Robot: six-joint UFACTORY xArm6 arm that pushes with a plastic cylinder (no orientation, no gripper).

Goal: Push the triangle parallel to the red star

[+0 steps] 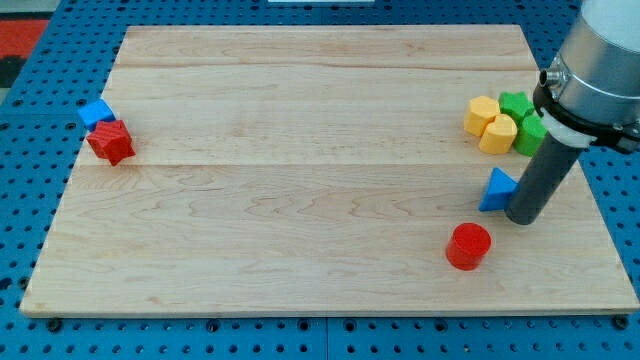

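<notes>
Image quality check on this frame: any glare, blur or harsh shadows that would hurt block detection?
Camera view: lighting is even and diffuse, no glare on the board; only soft shadows beside my tip and under the red cylinder; the blue triangle and red star are sharp; the arm housing at the view's top right is cropped and slightly soft.

Pale wooden board [300,110] on blue perforated surface [30,200]; red patch [25,40] at top left.
</notes>
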